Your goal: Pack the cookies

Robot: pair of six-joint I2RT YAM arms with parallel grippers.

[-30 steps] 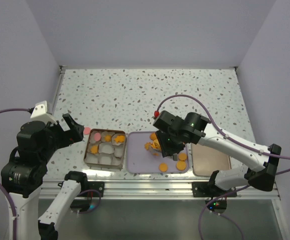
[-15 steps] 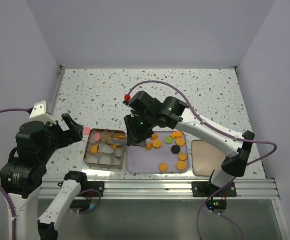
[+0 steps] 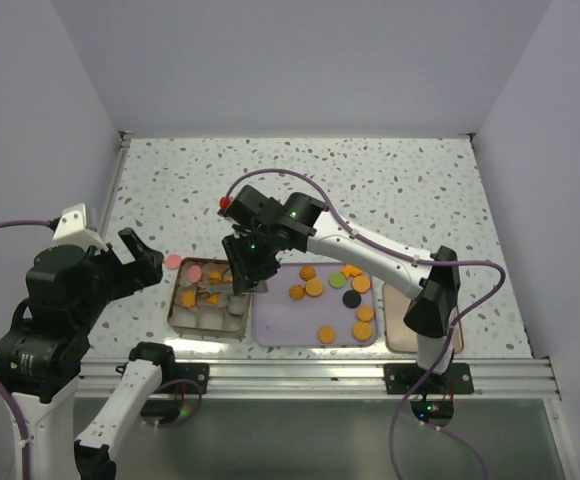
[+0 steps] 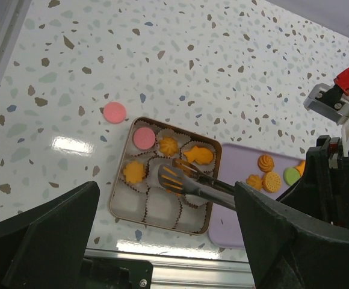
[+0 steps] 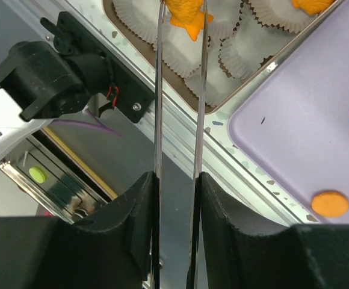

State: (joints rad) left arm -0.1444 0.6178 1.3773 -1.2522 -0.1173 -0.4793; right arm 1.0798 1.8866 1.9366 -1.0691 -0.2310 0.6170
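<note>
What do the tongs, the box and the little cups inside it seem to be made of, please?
The tongs look like polished steel: thin, mirror-bright strips. The box has a thin bronze-coloured wall with a slight gleam, so it is probably tin, though coated card is possible. The cups are white and matte with finely pleated sides, apparently paper.

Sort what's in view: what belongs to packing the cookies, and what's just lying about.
Job: cookies, lavender tray, tin of paper cups, tongs gripping a fish cookie, stray pink cookie beside the tin.
Lying about: tan tray at right, open left end effector.
</note>
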